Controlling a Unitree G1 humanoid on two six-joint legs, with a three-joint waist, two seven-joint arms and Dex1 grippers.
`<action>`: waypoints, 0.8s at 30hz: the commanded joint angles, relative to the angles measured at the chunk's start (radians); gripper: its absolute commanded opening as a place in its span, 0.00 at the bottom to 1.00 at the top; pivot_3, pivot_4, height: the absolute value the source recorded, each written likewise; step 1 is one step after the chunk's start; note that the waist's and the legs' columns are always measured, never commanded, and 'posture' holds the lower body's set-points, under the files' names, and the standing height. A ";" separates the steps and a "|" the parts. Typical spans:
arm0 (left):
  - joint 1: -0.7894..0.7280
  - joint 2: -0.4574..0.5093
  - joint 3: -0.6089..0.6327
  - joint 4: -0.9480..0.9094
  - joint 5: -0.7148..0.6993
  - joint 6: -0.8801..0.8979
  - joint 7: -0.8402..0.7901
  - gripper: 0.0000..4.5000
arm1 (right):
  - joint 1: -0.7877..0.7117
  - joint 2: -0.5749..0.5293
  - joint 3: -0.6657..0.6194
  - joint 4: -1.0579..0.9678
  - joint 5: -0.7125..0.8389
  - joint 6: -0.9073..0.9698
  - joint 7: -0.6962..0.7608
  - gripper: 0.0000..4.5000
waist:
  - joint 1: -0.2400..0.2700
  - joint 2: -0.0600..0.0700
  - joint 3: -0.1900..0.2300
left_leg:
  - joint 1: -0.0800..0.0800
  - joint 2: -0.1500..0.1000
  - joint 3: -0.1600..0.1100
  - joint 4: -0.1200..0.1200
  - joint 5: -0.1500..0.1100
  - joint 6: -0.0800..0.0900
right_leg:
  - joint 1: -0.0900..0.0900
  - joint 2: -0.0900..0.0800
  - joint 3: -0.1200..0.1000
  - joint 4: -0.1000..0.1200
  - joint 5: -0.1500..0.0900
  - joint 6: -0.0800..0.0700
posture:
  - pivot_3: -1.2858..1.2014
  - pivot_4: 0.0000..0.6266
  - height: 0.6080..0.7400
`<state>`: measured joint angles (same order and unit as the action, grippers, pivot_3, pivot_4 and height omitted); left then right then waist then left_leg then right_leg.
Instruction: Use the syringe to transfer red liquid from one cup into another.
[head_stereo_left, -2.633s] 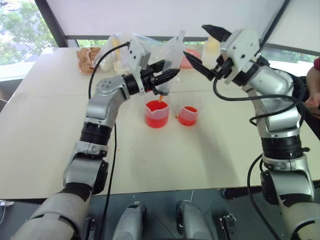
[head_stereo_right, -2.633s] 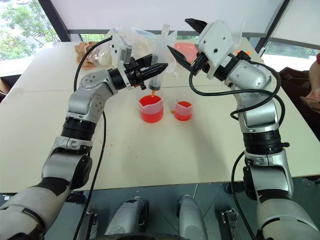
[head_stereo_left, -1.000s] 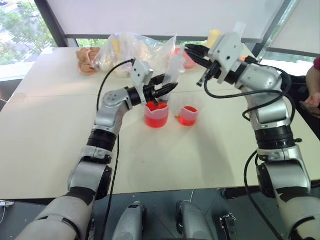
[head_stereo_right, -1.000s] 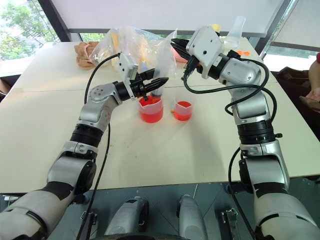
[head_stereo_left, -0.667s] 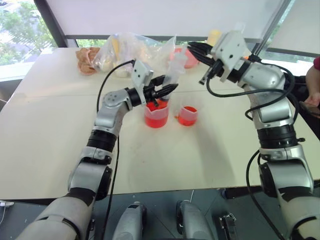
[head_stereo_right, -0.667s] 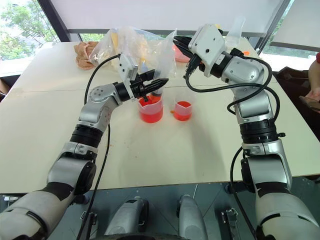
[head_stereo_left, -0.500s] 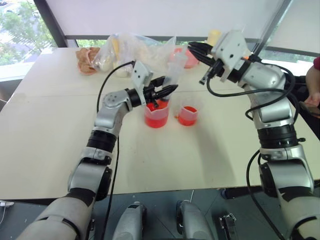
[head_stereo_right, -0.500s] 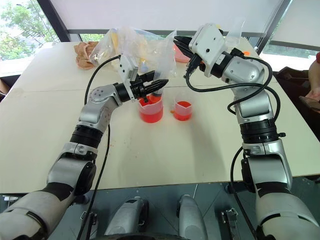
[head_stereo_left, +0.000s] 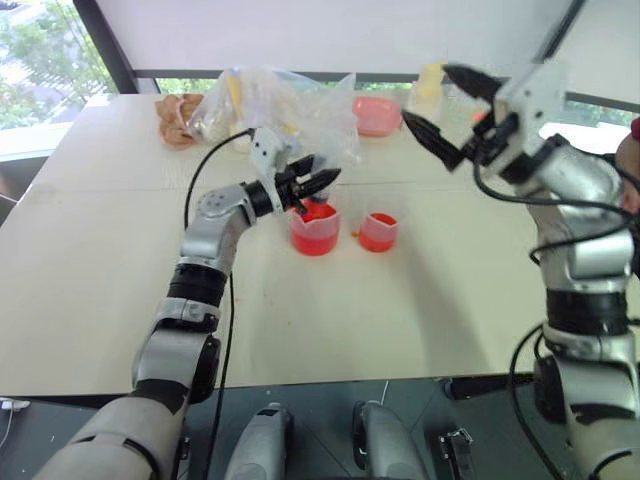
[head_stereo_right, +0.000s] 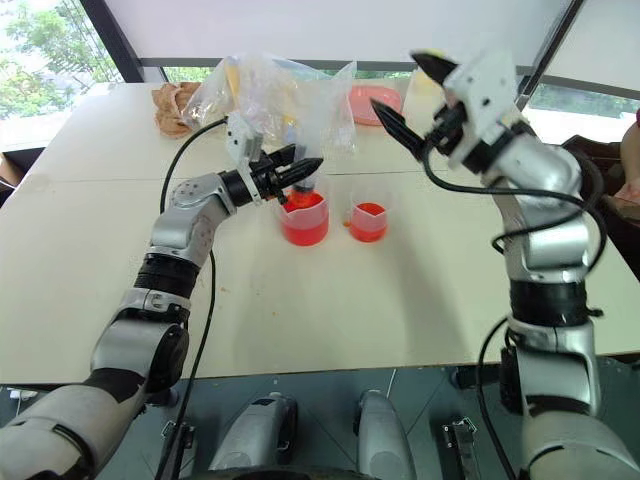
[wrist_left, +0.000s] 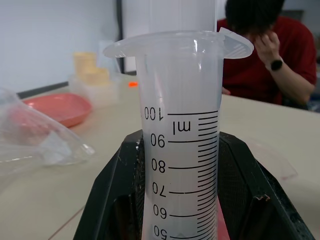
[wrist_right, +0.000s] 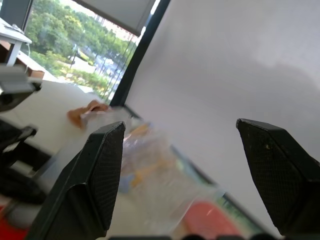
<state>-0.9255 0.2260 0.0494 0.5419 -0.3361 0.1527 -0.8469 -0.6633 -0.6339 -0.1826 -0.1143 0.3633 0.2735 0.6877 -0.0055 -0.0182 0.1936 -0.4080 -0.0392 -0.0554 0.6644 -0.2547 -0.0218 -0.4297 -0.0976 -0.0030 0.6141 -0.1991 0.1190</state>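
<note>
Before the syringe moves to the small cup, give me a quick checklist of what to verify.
1. Left gripper shut on the syringe: ok.
2. Syringe tip over the beaker: ok.
3. Red liquid drawn into the barrel: cannot tell; the barrel part seen at the wrist looks clear.
4. Small cup upright beside the beaker, apart from it: ok.
5. Right gripper open, raised clear of both cups: ok.
6. Table near the cups dry: not ok, small red drops between them.

My cream table (head_stereo_left: 90, 280) abuts windows (head_stereo_left: 40, 50) showing green trees; white blind (head_stereo_left: 300, 30) drawn above, dark frame posts, daylight bright
</note>
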 joint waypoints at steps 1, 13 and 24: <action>-0.085 -0.003 0.056 -0.084 -0.066 0.025 0.019 0.31 | 0.023 -0.041 -0.104 -0.104 0.064 0.067 -0.037 0.84 | -0.002 0.000 0.000 | 0.000 0.000 0.000 0.000 0.000 0.000 | 0.000 0.000 0.000 0.000 0.000 0.000 | 0.52 0.24 1.00; -0.311 -0.185 0.041 0.108 -0.086 -0.042 -0.010 0.31 | 0.014 -0.152 -0.150 -0.009 -0.061 -0.043 -0.094 0.84 | 0.001 0.000 0.000 | 0.001 0.000 0.001 0.000 0.000 0.000 | 0.001 0.000 0.000 -0.001 0.000 0.000 | 0.52 0.24 1.00; -0.326 -0.270 -0.008 0.376 0.019 -0.198 -0.082 0.31 | -0.123 -0.119 -0.037 0.105 -0.156 -0.216 -0.089 0.84 | -0.008 0.001 0.000 | 0.001 0.000 0.002 -0.001 0.000 0.001 | 0.001 0.001 0.000 -0.001 0.000 0.000 | 0.52 0.24 1.00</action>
<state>-1.2215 -0.0406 0.0337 0.9271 -0.3205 -0.0166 -0.9133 -0.7477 -0.7548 -0.2146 0.0045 0.2095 0.0949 0.5969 -0.0130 -0.0175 0.1940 -0.4066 -0.0390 -0.0532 0.6635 -0.2551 -0.0208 -0.4291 -0.0969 -0.0028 0.6129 -0.1993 0.1192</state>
